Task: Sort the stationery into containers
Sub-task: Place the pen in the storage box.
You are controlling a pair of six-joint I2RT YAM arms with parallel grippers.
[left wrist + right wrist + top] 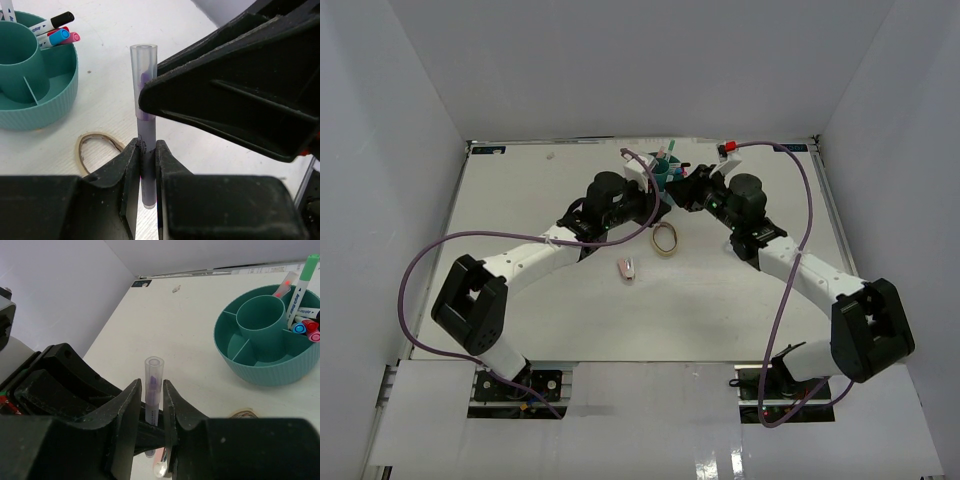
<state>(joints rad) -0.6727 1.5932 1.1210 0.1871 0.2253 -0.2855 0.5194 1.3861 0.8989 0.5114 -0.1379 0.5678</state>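
Both arms have their tips together near the middle of the far edge of the surface [700, 300], and from above they are so bunched there that what is held is lost among the black parts. The wrist views show it: a clear pen [144, 65] stands upright with a purple tip showing through its see-through cap. The left end effector [146, 150] is clamped on its lower barrel, with the very bottom of the pen poking out below the fingers. The right end effector [152, 390] is partly open around the same pen, higher up, and its body blocks the upper right of the left wrist view. The teal organizer [270, 375] sits close by the middle of the far edge, largely covered from overhead by the two end effectors. Several pens [62, 19] lean in one ring compartment, some cut off by the frame, while the centre well looks bare as far as I can see into it. A tan band [90, 136] lies flat nearer the surface's middle, half hidden behind the left fingers. The pink stapler [627, 268] lies a little nearer the near edge, apart from the band. A blurred pinkish patch under the right fingers is too unclear to name.
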